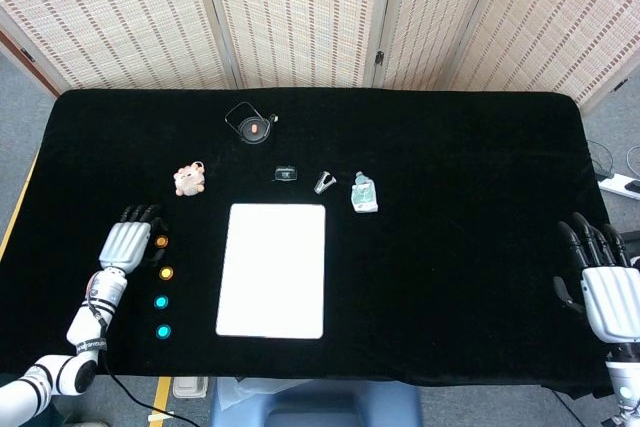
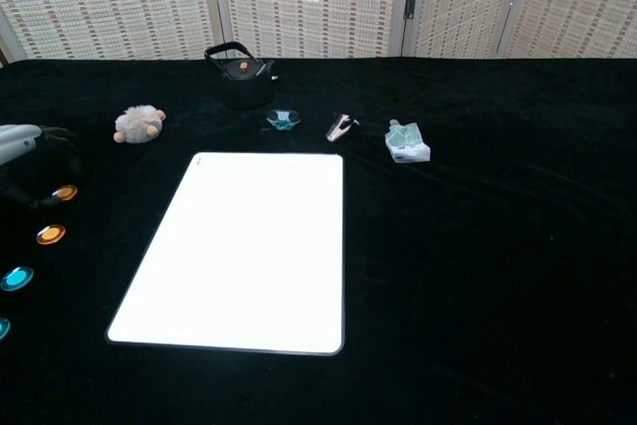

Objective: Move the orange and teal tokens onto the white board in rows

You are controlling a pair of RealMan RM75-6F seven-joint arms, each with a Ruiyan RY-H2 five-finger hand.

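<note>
Board [image 1: 272, 269] bare, nothing placed yet; four tokens on worktop. Left hand [image 1: 129, 239] empty, fingers apart over top orange token [image 1: 161, 242]. Right hand [image 1: 608, 295] open, idle.

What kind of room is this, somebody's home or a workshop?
Probably a robot test room, not a home: a table draped in black cloth, woven folding screens behind it, and a power strip on grey floor.
</note>
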